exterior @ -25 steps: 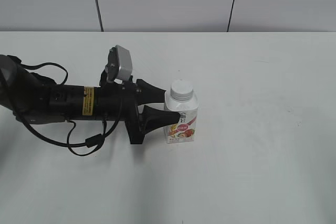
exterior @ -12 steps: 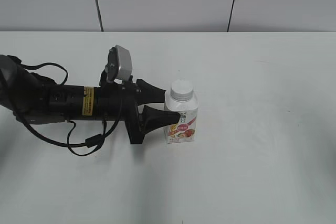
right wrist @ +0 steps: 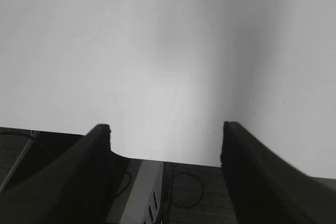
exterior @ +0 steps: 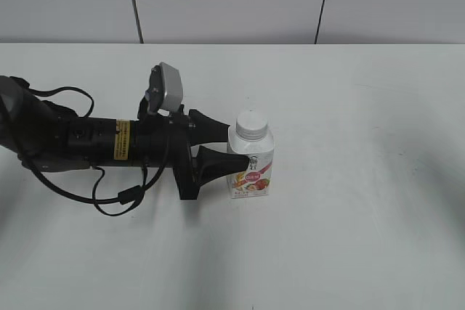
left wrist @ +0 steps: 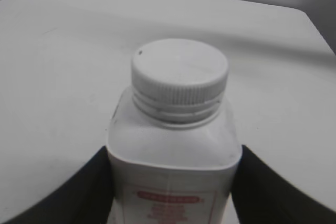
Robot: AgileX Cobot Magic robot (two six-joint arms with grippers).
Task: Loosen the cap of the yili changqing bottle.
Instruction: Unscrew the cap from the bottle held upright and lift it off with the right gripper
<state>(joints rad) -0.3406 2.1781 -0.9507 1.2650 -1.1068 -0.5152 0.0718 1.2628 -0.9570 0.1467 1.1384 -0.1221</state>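
The yili changqing bottle (exterior: pixel 251 168) stands upright on the white table, white with a fruit label. Its ribbed white cap (exterior: pixel 251 124) sits on the neck. My left gripper (exterior: pixel 229 146) reaches in from the left, and its black fingers (exterior: pixel 211 159) lie against both sides of the bottle's body, below the cap. In the left wrist view the bottle (left wrist: pixel 173 150) fills the gap between the fingers (left wrist: pixel 79 195), with the cap (left wrist: pixel 179 74) free above them. My right gripper (right wrist: pixel 165 127) is open and empty over the table's edge; it does not show in the exterior view.
The white table (exterior: pixel 349 107) spreads bare around the bottle. The left arm (exterior: pixel 87 139) and its cables lie across the table's left part. In the right wrist view the table edge (right wrist: pixel 168 158) shows, with dark floor and cables (right wrist: pixel 184 190) below.
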